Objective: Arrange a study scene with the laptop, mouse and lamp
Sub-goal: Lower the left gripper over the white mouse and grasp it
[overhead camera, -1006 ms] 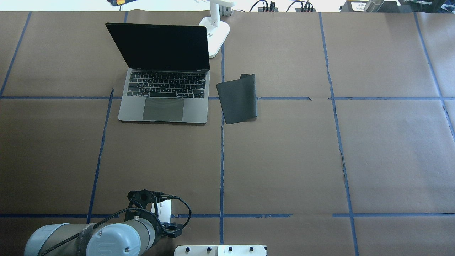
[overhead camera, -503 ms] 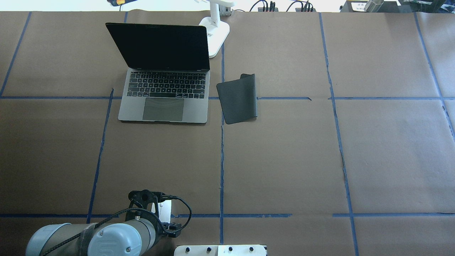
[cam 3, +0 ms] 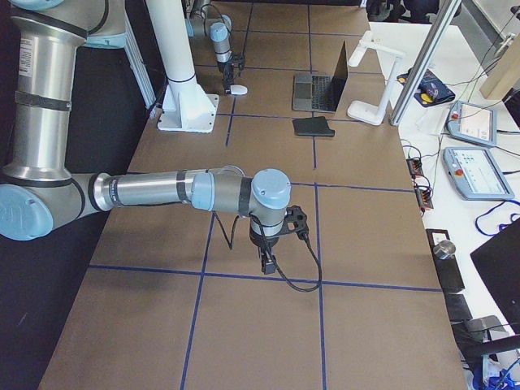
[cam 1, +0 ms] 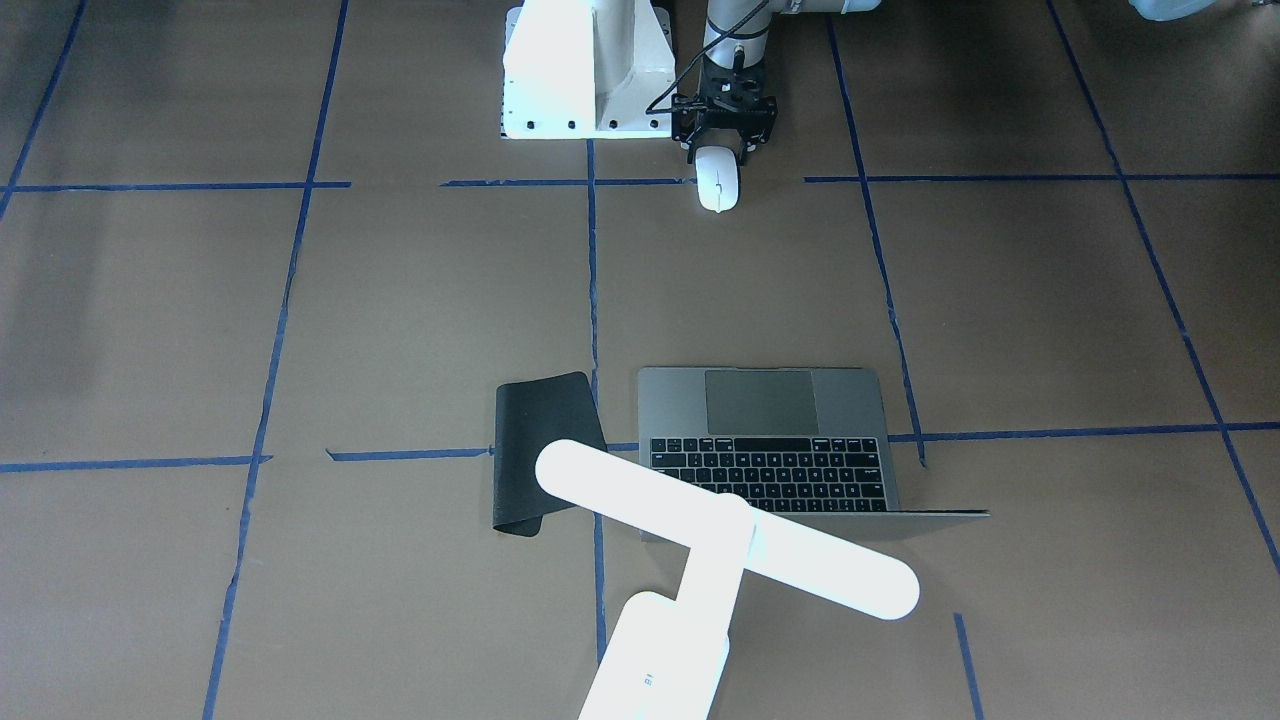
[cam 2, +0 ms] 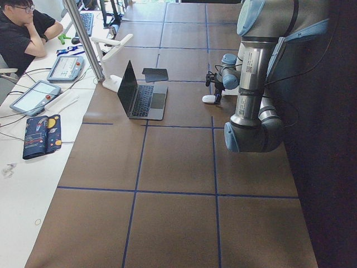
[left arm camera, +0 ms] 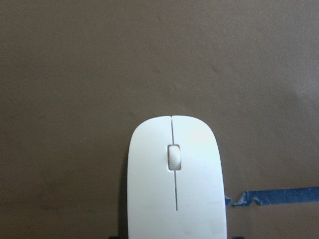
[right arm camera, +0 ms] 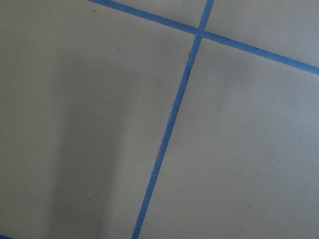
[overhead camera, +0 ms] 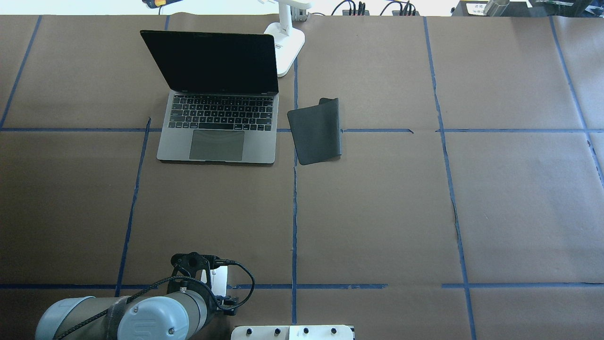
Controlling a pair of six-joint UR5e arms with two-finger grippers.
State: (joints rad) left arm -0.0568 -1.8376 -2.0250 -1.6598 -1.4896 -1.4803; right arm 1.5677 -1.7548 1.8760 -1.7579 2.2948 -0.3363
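The left gripper [cam 1: 719, 152] points straight down at the table [cam 1: 1000, 300], just beside the white bolted pedestal [cam 1: 585, 70]. Its two fingers [cam 1: 692, 150] stand one on each side of the back end of the mouse [cam 1: 718, 185]. They are close against its sides, but from here I cannot tell whether they actually press on it. The mouse lies flat across a blue tape line [cam 1: 900, 179], its scroll wheel [left arm camera: 174, 157] facing up and its front end sticking out beyond the fingers, toward the laptop. The left wrist drops nearly vertically onto it, and the forearm [overhead camera: 141, 316] reaches in low from the robot's side.

Well apart, across the table, the laptop [cam 1: 770, 440] sits open with its dark screen [overhead camera: 212, 61] raised. A thin black mat [cam 1: 540, 450] lies just beside it. The lamp [cam 1: 720, 530] stands behind them, its long bar head hanging over the mat and the laptop's keyboard.

The right arm [cam 3: 162, 191] stretches out low over bare paper, far from all of this. Its gripper [cam 3: 268, 264] hangs down near a tape crossing, and I cannot tell whether it is spread or closed.
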